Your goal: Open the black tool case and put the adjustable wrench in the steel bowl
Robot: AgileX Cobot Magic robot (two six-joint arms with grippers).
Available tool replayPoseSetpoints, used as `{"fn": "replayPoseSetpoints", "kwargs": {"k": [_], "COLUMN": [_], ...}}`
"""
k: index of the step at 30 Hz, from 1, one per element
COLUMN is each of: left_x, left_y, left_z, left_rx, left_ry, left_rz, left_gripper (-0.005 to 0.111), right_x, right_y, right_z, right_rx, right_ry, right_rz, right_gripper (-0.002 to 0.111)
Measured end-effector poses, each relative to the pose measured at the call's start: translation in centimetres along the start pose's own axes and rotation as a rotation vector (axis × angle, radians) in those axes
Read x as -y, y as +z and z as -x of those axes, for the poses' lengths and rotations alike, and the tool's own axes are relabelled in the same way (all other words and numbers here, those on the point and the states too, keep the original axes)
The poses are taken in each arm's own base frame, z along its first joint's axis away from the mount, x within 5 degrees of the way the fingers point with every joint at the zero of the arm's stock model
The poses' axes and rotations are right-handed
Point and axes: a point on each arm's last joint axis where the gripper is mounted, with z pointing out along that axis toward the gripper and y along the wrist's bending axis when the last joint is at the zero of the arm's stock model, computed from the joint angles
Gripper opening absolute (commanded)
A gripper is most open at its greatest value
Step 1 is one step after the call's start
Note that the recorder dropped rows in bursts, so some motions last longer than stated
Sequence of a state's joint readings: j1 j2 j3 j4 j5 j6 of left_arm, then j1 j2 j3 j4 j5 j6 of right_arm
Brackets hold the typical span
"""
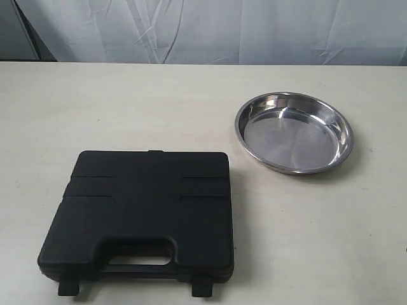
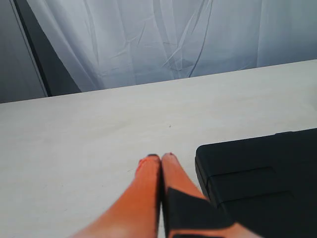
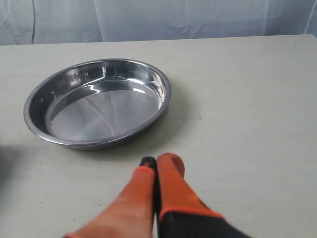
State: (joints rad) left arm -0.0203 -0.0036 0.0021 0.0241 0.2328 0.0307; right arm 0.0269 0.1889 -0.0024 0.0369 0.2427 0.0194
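The black tool case (image 1: 143, 216) lies shut and flat at the near left of the table, its slot handle and two latch tabs at the front edge. A corner of the case (image 2: 262, 183) shows in the left wrist view, just beside my left gripper (image 2: 161, 157), whose orange fingers are pressed together with nothing between them. The steel bowl (image 1: 294, 132) sits empty at the right, also seen as the steel bowl (image 3: 99, 101) in the right wrist view. My right gripper (image 3: 159, 161) is shut and empty, a short way in front of the bowl's rim. The adjustable wrench is out of view.
The pale table (image 1: 191, 101) ends at a white curtain (image 1: 210, 28) along the back. A dark vertical strip (image 2: 34, 54) stands behind the table's far left corner. Neither arm shows in the exterior view.
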Motion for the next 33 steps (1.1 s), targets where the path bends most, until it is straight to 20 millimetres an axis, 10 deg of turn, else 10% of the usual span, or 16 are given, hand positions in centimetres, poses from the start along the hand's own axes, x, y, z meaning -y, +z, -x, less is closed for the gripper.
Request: {"fn": "replayPoseSetpoints", "kwargs": {"k": [13, 25, 33], "left_x": [0.0, 0.0, 0.0], "left_y": [0.0, 0.0, 0.0], "left_z": [0.0, 0.0, 0.0], "left_rx": [0.000, 0.000, 0.000], "left_ry": [0.000, 0.000, 0.000], "left_rz": [0.000, 0.000, 0.000], "left_gripper": [0.000, 0.000, 0.000], "right_x": [0.0, 0.1, -0.6], "right_y": [0.0, -2.3, -2.9], "right_z": [0.6, 6.1, 12.0], "right_rx": [0.070, 0.722, 0.635], "right_ry": [-0.006, 0.373, 0.367], "right_rz": [0.000, 0.129, 0.146], "right_gripper": [0.000, 0.000, 0.000]}}
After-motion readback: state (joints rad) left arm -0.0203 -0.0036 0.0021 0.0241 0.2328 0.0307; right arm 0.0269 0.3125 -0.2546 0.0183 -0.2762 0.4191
